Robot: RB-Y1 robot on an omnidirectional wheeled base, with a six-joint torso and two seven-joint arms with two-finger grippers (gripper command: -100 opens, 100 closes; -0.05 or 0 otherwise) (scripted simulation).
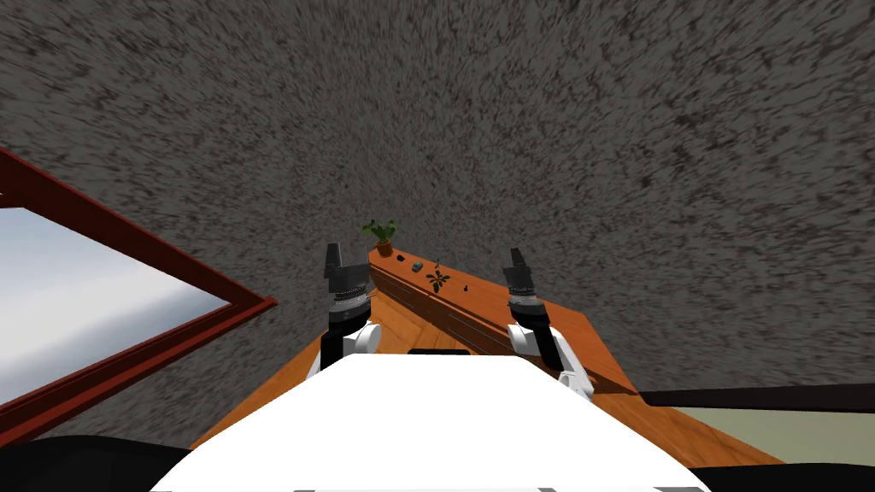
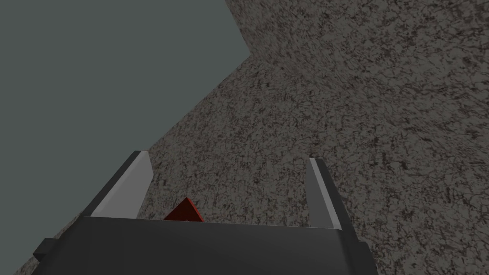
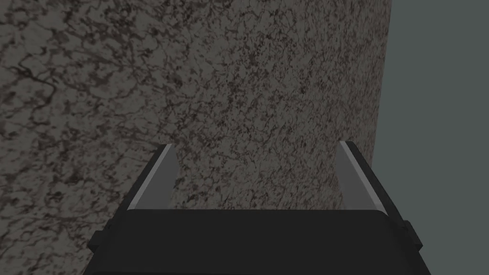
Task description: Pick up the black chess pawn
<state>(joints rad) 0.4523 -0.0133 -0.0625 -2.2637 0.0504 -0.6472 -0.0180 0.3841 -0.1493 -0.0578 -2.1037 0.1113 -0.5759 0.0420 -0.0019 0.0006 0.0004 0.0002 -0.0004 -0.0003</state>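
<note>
On wooden cabinet top [image 1: 487, 295]: black pawn [image 1: 466, 288] beside leafy sprig [image 1: 438, 279].

Wooden sideboard [image 1: 489, 301] with potted plant [image 1: 382, 235], grey object [image 1: 416, 267], sprig [image 1: 438, 279], black pawn [image 1: 466, 288]

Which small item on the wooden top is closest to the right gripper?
The tiny black piece, lying between the leafy sprig and the right gripper; the grey item sits farther.

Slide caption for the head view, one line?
Left gripper and right gripper raised, open, before wooden cabinet bearing potted plant and black pawn.
</note>
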